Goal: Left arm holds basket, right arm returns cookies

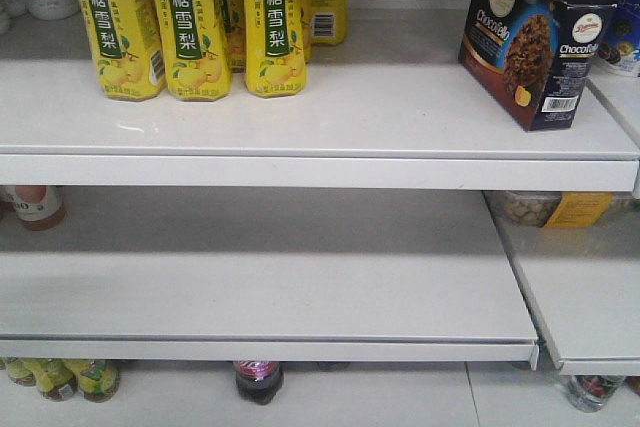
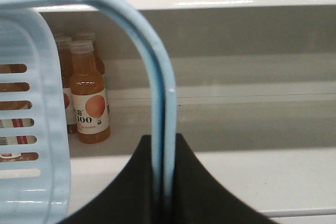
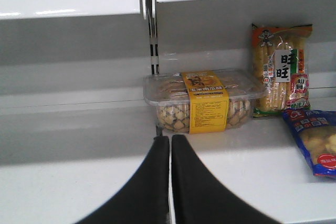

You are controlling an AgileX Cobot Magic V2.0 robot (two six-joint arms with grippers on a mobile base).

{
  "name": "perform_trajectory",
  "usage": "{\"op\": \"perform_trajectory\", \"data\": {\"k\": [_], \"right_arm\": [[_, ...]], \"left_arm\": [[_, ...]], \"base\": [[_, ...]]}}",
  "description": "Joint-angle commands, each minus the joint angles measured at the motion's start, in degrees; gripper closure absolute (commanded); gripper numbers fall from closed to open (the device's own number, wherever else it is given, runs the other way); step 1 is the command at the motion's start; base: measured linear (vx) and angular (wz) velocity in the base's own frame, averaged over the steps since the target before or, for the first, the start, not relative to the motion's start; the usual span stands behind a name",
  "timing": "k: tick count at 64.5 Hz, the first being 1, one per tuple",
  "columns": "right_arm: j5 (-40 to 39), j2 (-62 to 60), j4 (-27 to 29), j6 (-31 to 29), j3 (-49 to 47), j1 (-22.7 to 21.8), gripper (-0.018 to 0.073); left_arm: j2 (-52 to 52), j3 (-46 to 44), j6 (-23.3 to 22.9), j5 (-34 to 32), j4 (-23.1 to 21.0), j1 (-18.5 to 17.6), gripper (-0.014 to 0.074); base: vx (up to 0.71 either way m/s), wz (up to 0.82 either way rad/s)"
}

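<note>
A: On the upper shelf (image 1: 300, 117), front view: where is the cookies box (image 1: 535, 37)?
B: Upright at the right end, well apart from the yellow bottles (image 1: 200, 17).
A: Left wrist view?
B: Left fingers (image 2: 165, 182) clamped on the basket (image 2: 31, 129) handle (image 2: 157, 77).
A: Right wrist view?
B: Right fingers (image 3: 170, 182) pressed together, empty, before a clear biscuit tub (image 3: 202, 100).

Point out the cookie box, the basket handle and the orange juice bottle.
cookie box (image 1: 535, 42): front view, its pictured front face.
basket handle (image 2: 157, 77): left wrist view, its curved bar.
orange juice bottle (image 2: 88, 98): left wrist view, its body.
</note>
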Motion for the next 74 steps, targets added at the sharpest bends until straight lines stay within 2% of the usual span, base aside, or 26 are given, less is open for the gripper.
{"op": "perform_trajectory", "data": {"k": [1,21,74], "right_arm": [[-3.96,-0.68,-0.56,0.66,0.18,-0.34,0.0567],[-4.0,-0.68,-1.06,3.14,0.18,-0.34,0.0567],[-3.89,-0.68,-0.77,3.15,0.18,-0.34,0.0567]], "left_arm": [[-1.02,-1.89,0.79,-5.54,0.66,0.15,0.0603],[-1.02,-1.89,0.79,-5.54,0.66,0.15,0.0603],[-1.02,-1.89,0.79,-5.54,0.66,0.15,0.0603]], "base": [[0.0,0.0],[0.0,0.0],[0.0,0.0]]}}
